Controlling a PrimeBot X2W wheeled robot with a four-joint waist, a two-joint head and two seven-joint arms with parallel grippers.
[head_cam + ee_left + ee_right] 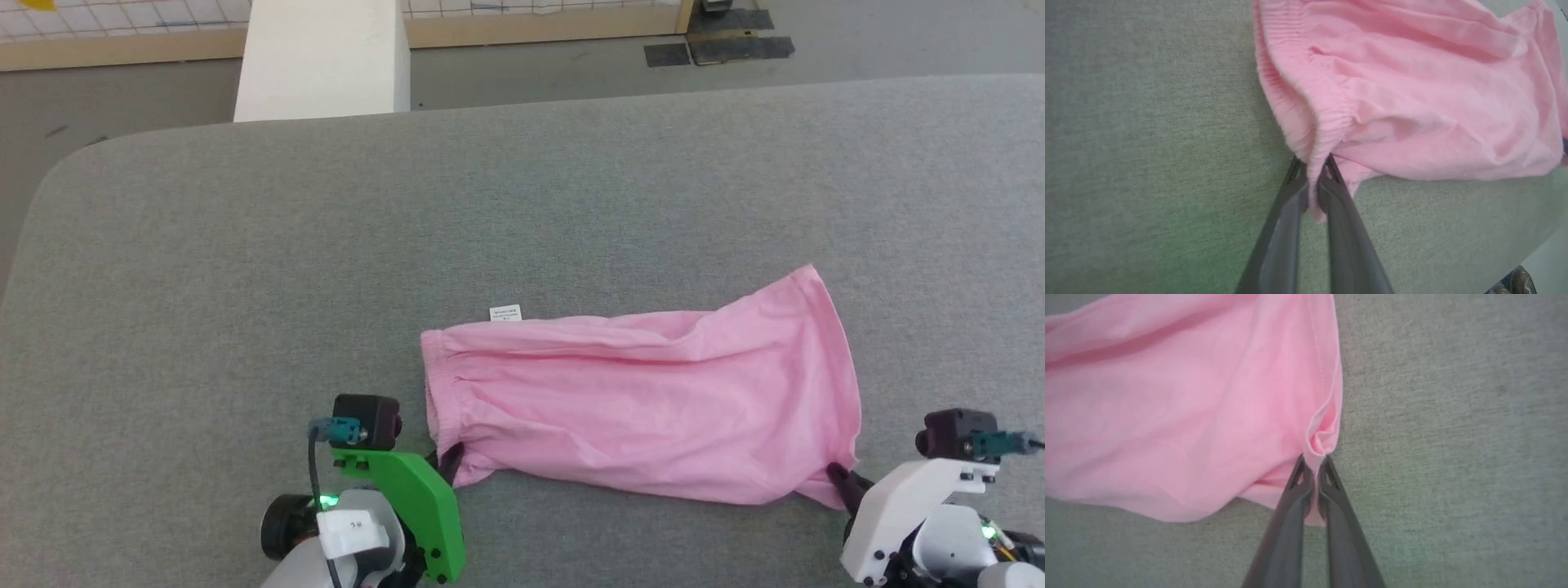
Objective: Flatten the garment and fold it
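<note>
The pink garment (645, 400) lies spread sideways on the grey table (245, 286), its gathered elastic edge at the left and a small white tag (504, 313) at its far edge. My left gripper (451, 461) is shut on the near left corner, pinching the ribbed elastic band (1312, 179) between its dark fingers (1290, 212). At the near right corner my right gripper (841, 478) is shut on the hemmed edge (1314, 465) of the garment (1188, 408). The cloth is creased and slightly puffed between the two grips.
Grey felt-like tabletop stretches far beyond the garment to the back and left. A white block (322, 61) stands past the table's far edge, with floor and a wooden border behind. The table's rounded corner (65, 171) is at the far left.
</note>
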